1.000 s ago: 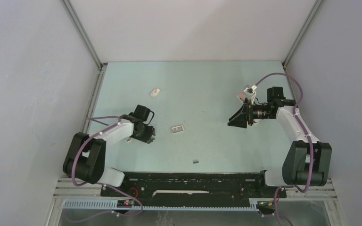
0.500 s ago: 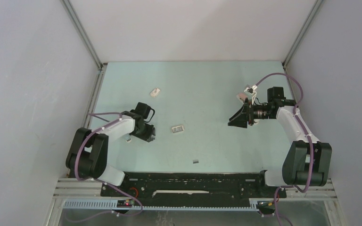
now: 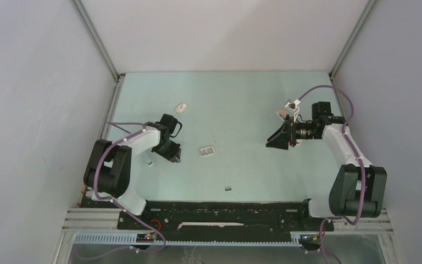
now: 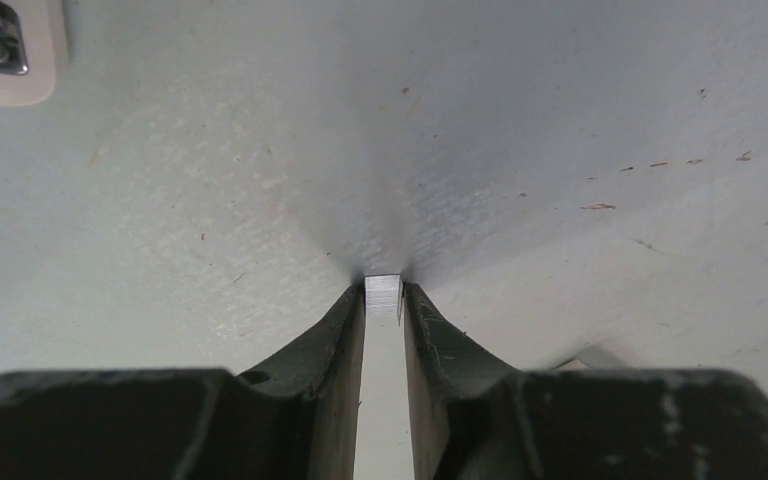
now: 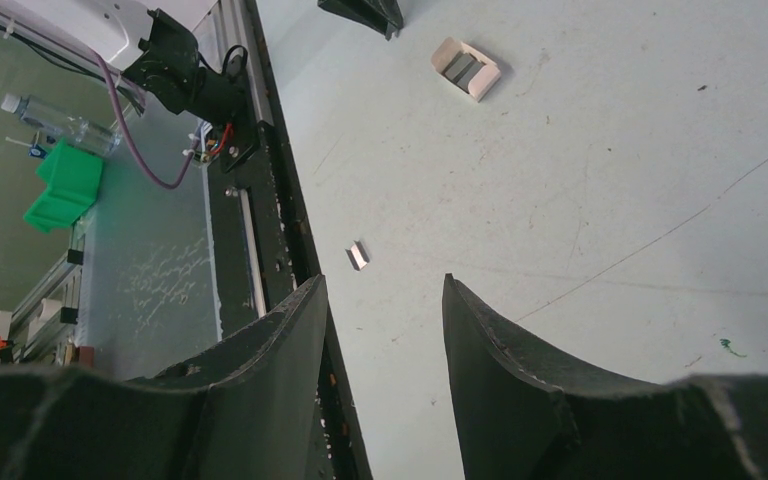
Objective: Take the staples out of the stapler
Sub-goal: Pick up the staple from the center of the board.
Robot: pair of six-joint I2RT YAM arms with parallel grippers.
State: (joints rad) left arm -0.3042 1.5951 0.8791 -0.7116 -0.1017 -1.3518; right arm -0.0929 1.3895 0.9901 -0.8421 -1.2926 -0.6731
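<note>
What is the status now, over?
Left gripper pinching a staple strip. Right gripper open, empty. A second strip lies loose, not in the way.

Table (image 3: 242, 93): pale mint, matt, w/ fine scratches & dark specks up close. Small box (image 5: 444, 50) mid-table looks like thin card, dull cream; grey strips (image 5: 460, 68) inside are metal. Loose staple strip (image 5: 358, 256), nearer the arm bases than the box: bare metal, bit of shine. Left of the box, left gripper (image 4: 384, 292) fingers (image 4: 335, 340) are black matt plastic, scuffed & dusty; staple strip (image 4: 383, 285) between them is bright metal, finely ribbed. Stapler (image 4: 30, 80), further left of the box: smooth cream plastic, glossy chrome part. Right gripper (image 5: 382, 285), right of the box: fingers (image 5: 500, 350) same black matt plastic, edges worn grey
</note>
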